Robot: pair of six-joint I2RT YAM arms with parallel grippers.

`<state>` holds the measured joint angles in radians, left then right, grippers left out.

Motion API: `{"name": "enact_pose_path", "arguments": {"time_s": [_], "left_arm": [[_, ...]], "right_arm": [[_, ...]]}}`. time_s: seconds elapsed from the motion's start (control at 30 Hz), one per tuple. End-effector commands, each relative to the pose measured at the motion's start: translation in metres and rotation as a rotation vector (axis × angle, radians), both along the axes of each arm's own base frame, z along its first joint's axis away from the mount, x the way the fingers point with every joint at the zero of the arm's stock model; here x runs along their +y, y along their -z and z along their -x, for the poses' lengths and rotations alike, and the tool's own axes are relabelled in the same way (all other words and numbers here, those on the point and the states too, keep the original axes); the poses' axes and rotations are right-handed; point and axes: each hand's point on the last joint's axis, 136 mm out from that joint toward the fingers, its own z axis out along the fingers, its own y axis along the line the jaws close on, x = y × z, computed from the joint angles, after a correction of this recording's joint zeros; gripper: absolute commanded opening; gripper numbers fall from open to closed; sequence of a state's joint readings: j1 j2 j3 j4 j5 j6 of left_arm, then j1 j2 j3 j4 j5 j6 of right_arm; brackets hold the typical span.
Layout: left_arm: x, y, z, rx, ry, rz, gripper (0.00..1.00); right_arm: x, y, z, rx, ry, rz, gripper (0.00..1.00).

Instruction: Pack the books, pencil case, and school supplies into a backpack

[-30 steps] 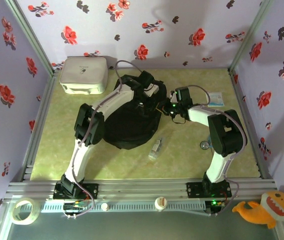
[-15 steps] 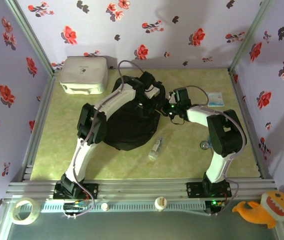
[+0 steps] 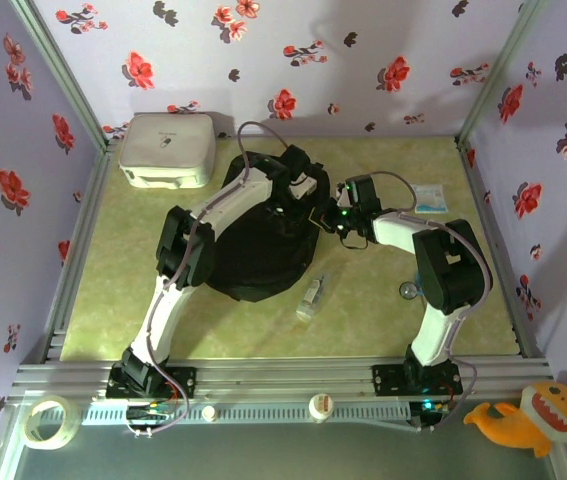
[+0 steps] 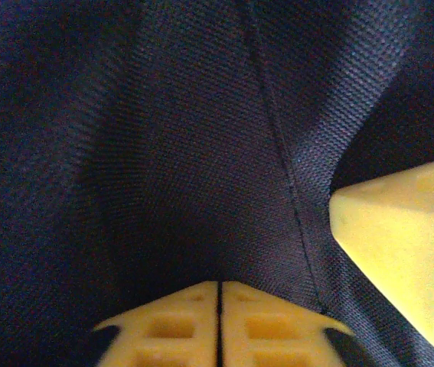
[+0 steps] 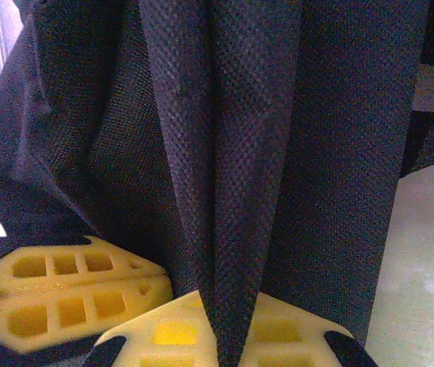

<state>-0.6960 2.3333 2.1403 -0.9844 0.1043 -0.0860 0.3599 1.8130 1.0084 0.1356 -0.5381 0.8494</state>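
The green table point(image 3: 113, 300) is taken up in the middle by the black backpack point(image 3: 253, 260), which is slumped between the two arms. A white box point(image 3: 166, 148) is set at the far left corner, apart from it. A fold of the backpack's fabric is pinched between the closed fingers of the right gripper point(image 5: 228, 329). The left gripper point(image 4: 218, 302) is pushed in against the fabric just beside it, jaws closed together, with nothing seen between them. A small bottle point(image 3: 311, 297) is laid near the backpack's near right edge.
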Motion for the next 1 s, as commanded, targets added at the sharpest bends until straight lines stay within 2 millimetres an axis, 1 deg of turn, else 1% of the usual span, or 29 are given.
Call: {"name": "enact_pose_path", "arguments": {"time_s": [0.0, 0.2, 0.33, 0.47, 0.53, 0.67, 0.8, 0.97], "left_arm": [[-0.002, -0.001, 0.001, -0.002, -0.017, -0.003, 0.01], [-0.001, -0.047, -0.007, -0.088, -0.066, 0.083, 0.00], [0.005, -0.064, -0.002, -0.099, -0.094, 0.106, 0.00], [0.009, -0.067, 0.002, -0.090, -0.110, 0.109, 0.00], [0.007, -0.068, -0.001, -0.107, -0.114, 0.124, 0.00], [0.015, -0.064, -0.004, -0.118, -0.144, 0.108, 0.00], [0.029, -0.068, -0.010, -0.166, -0.195, 0.071, 0.00], [0.054, -0.084, -0.018, -0.245, -0.254, 0.030, 0.00]], "right_arm": [[0.009, -0.012, 0.011, -0.012, -0.035, -0.031, 0.05], [0.000, 0.000, 0.015, 0.003, -0.023, 0.027, 0.05], [-0.004, 0.008, 0.017, 0.015, -0.017, 0.057, 0.04], [-0.006, 0.013, 0.016, 0.020, -0.013, 0.071, 0.05], [-0.006, 0.014, 0.016, 0.021, -0.013, 0.073, 0.05], [-0.006, 0.018, 0.015, 0.027, -0.012, 0.082, 0.05], [-0.010, 0.021, 0.015, 0.028, -0.005, 0.112, 0.04], [-0.016, 0.027, 0.016, 0.040, 0.008, 0.152, 0.04]]}}
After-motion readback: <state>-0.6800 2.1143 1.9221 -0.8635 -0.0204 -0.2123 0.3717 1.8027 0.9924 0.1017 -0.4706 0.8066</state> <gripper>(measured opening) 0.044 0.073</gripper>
